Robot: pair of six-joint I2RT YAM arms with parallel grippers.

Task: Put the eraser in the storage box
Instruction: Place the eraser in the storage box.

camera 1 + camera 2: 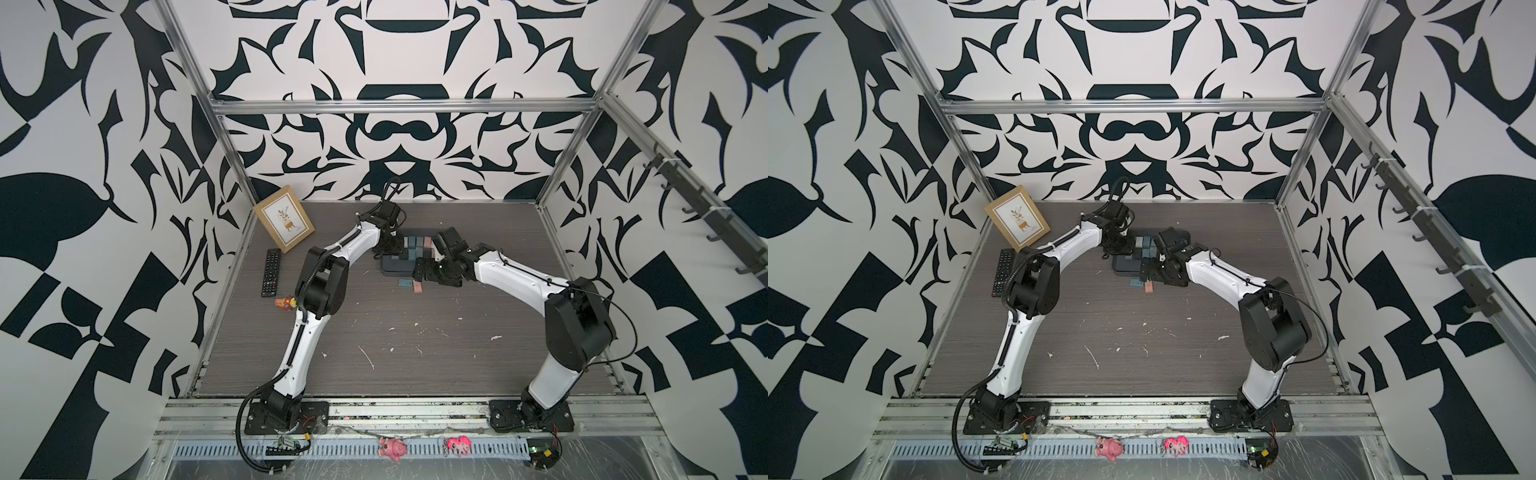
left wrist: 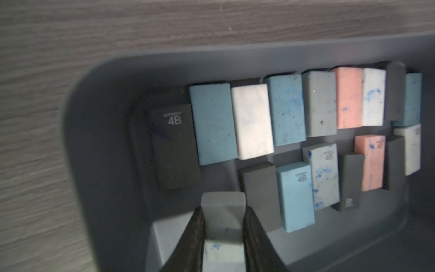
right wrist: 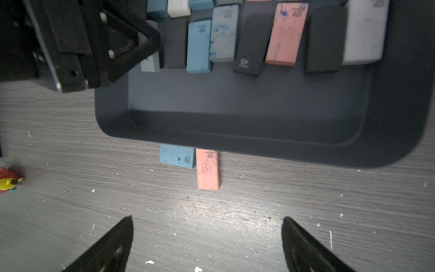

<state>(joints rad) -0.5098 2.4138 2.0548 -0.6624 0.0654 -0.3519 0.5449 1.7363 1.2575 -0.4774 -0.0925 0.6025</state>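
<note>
Pinching a grey eraser [image 2: 222, 226], the left gripper [image 2: 223, 210] sits just inside the storage box [image 2: 98, 141] edge; right gripper [image 3: 207, 218] spread wide over bare table [image 3: 70, 141].

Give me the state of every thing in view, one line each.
left gripper, shut on the grey eraser.
grey eraser, gripped, on end inside the storage box.
right gripper, open, empty, above the table.
storage box, holds two rows of erasers.
blue eraser, flat on the table, outside the box.
pink eraser, flat on the table, beside the blue one.
remote, lying flat.
picture frame, standing on edge.
</note>
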